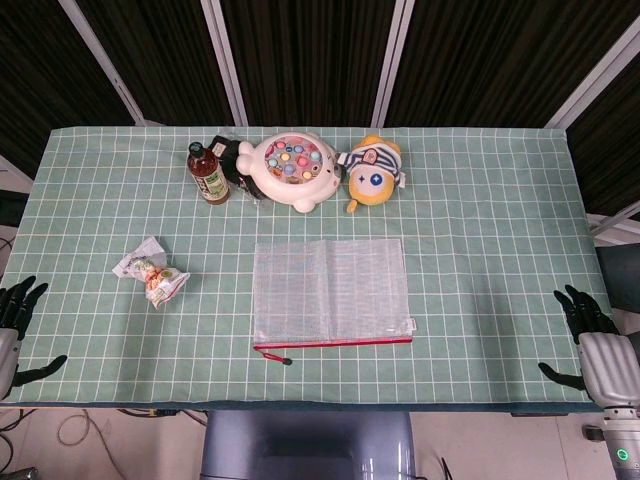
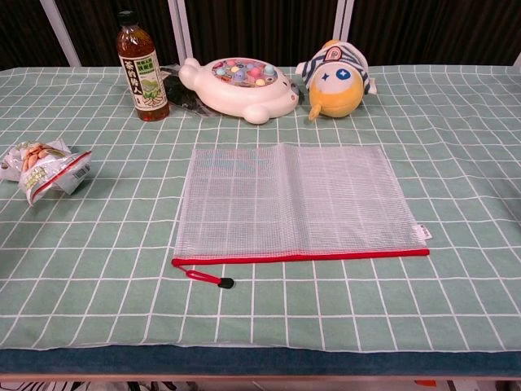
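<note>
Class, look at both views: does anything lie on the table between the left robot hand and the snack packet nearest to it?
Nothing visible does. The left robot hand sits at the table's edge, and only bare checked cloth separates it from the snack packet.

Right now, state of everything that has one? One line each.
mesh zip pouch: flat, zipper closed, pull at left end
tea bottle: upright, capped
snack bag: crumpled, lying on its side
fishing toy: upright, pieces in tray
plush toy: lying down
left hand: open, at table edge
right hand: open, at table edge
</note>
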Action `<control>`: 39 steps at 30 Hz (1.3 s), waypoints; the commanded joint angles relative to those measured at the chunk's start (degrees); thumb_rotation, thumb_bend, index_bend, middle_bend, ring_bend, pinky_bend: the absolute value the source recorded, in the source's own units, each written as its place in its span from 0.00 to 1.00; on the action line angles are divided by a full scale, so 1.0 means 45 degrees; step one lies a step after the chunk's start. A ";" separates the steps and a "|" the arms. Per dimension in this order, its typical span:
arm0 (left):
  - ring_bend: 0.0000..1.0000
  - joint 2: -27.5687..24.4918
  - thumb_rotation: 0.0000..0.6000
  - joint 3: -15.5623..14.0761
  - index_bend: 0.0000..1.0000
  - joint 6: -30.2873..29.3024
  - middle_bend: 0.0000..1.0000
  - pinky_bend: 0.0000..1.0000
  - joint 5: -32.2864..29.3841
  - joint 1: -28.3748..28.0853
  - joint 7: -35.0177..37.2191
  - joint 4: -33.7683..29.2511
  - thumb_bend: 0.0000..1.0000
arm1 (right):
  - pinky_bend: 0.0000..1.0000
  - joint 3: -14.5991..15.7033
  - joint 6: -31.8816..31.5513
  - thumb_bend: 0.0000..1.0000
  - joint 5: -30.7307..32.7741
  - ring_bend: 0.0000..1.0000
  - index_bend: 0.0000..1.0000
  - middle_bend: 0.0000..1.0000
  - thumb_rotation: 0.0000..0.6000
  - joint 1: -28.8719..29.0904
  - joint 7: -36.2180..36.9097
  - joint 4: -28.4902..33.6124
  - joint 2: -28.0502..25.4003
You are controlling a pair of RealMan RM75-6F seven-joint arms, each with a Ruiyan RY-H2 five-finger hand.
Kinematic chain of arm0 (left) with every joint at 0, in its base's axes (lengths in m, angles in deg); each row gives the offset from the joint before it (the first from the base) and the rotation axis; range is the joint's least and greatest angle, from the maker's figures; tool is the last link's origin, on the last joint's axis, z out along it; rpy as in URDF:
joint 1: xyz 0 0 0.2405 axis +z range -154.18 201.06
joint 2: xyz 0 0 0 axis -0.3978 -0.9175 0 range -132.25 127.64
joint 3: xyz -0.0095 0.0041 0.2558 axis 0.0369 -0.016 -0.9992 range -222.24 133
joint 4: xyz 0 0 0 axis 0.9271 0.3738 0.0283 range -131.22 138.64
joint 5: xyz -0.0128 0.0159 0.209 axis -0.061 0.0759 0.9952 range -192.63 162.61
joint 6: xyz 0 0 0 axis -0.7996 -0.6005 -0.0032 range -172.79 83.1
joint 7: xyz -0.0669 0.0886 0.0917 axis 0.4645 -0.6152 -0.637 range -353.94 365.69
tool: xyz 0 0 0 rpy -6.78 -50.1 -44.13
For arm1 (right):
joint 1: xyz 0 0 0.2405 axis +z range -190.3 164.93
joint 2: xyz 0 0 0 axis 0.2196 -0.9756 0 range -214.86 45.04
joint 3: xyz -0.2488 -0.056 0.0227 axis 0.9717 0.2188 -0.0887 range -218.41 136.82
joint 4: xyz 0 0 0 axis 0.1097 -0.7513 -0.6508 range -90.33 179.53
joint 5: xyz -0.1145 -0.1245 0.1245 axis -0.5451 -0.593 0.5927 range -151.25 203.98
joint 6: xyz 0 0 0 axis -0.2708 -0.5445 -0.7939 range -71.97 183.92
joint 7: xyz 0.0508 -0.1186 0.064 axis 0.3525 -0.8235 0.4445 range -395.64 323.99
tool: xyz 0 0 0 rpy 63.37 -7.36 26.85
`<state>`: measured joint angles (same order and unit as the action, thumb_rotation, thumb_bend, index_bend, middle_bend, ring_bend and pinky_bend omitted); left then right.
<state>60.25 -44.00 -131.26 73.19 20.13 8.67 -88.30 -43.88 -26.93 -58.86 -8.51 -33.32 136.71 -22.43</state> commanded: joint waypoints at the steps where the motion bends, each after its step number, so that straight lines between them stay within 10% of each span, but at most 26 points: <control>1: 0.00 0.0004 1.00 0.0001 0.00 0.0001 0.00 0.00 0.0002 -0.0003 0.0002 0.0002 0.02 | 0.22 -0.0006 -0.0017 0.08 -0.0004 0.00 0.00 0.00 1.00 -0.0003 0.0005 -0.0006 0.0005; 31: 0.00 0.0111 1.00 0.0102 0.00 0.0237 0.00 0.00 -0.0397 -0.0050 -0.0138 0.0014 0.02 | 0.23 -0.0204 -0.0142 0.11 -0.1162 0.02 0.00 0.00 1.00 0.0610 0.1285 0.0413 -0.0156; 39: 0.00 0.0290 1.00 0.0257 0.00 0.0143 0.00 0.00 -0.0673 -0.0015 -0.0590 -0.0025 0.02 | 0.63 -0.1496 0.2164 0.16 -0.0936 0.54 0.00 0.49 1.00 0.2980 0.0754 0.3258 -0.0612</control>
<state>61.51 -42.89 -130.58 70.21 20.05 6.06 -88.36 -48.21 -22.56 -64.46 0.46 -27.97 145.86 -24.03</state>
